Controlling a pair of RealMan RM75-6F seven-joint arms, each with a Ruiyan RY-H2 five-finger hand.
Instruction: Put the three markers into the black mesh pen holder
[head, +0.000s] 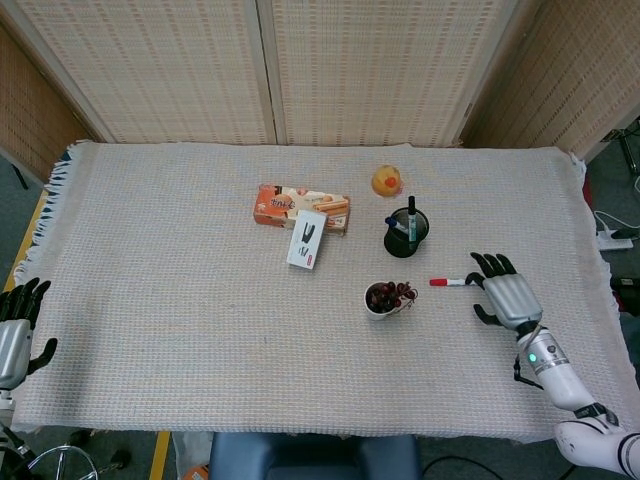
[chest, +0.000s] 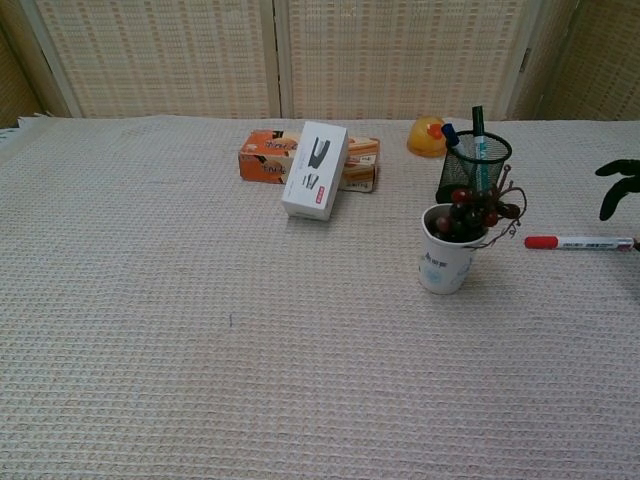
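Woven cloth covers the table (head: 180, 300); two markers (chest: 478, 135) stand in the black mesh pen holder (head: 405, 232), the red marker (head: 450, 282) lies beside the right hand (head: 508, 298), fingers (head: 492, 264) spread, empty

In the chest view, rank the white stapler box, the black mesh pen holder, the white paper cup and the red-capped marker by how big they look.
1. White stapler box, largest.
2. White paper cup and black mesh pen holder: too alike to rank; the cup is nearer the camera and hides the holder's base.
3. Red-capped marker: long but thin, smallest in area.
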